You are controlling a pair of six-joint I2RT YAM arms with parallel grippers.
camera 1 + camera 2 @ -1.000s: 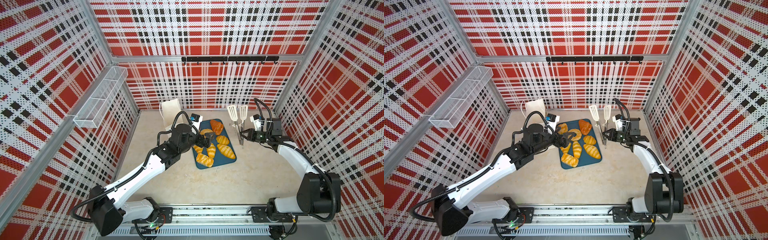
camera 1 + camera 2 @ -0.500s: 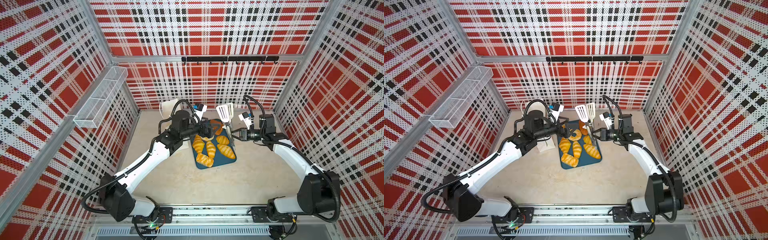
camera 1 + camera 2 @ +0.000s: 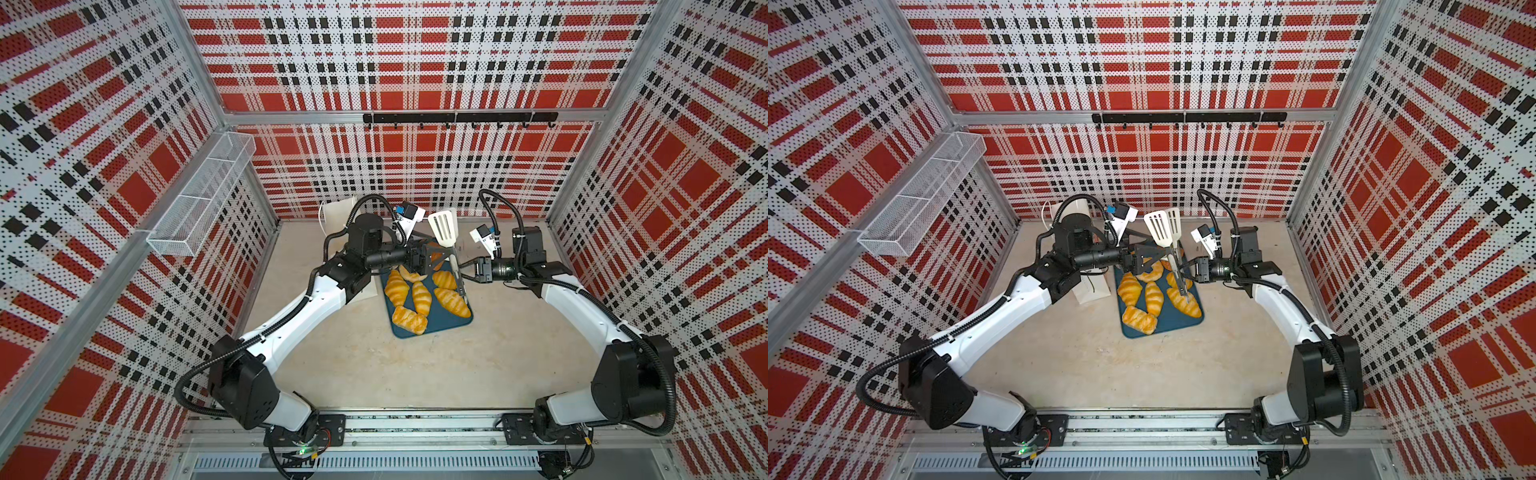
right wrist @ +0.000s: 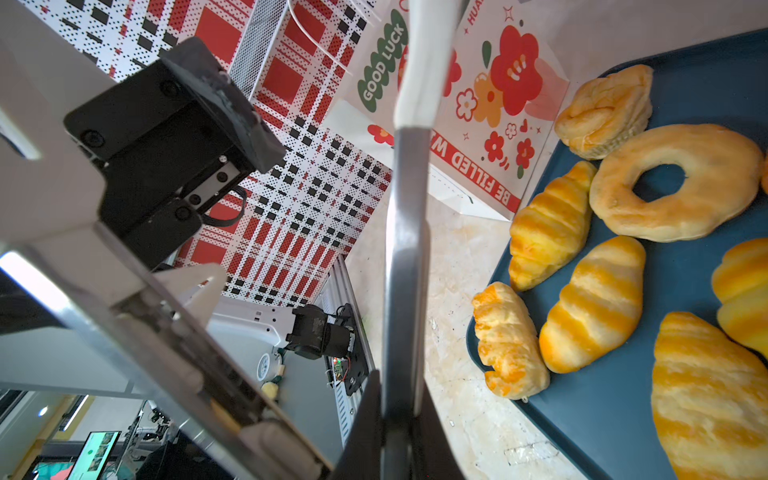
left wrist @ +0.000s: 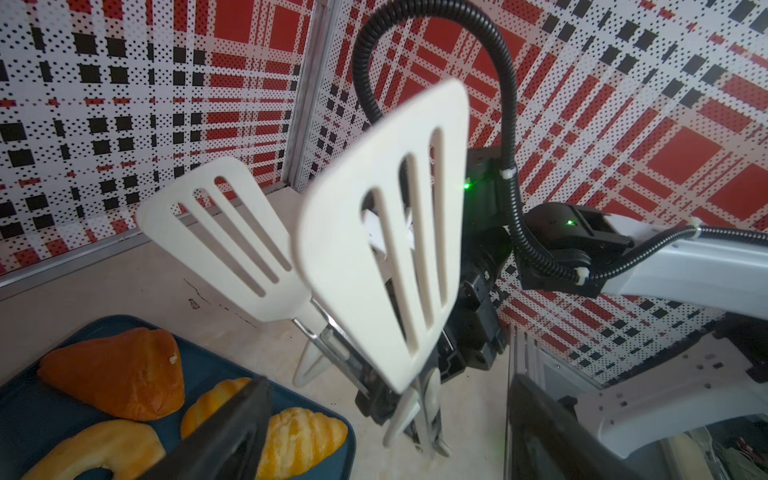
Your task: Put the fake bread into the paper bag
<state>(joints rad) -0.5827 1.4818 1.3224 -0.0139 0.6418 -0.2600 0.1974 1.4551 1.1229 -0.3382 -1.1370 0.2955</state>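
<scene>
The fake bread (image 3: 419, 297) lies on a blue tray (image 3: 440, 328): several yellow croissants, a ring doughnut (image 4: 681, 183) and a darker orange piece (image 5: 120, 374). The white paper bag (image 4: 498, 104) with red flowers stands left of the tray, mostly hidden behind my left arm in both top views (image 3: 1090, 291). My right gripper (image 3: 459, 272) is shut on the metal handles of white slotted tongs (image 3: 442, 228), which stand upright over the tray's far right part. My left gripper (image 3: 432, 253) is open and hangs over the tray's far end, right beside the tongs, its black fingers (image 5: 224, 436) spread wide.
A white wire basket (image 3: 199, 208) is fixed to the left wall. A black hook rail (image 3: 457, 118) runs along the back wall. Plaid walls close in three sides. Bare beige tabletop (image 3: 374, 365) lies in front of the tray.
My right gripper lifted the tongs off the table and carried them sideways over the tray. My left arm rose from the bread and turned toward the tongs, fingers narrowing slightly.
</scene>
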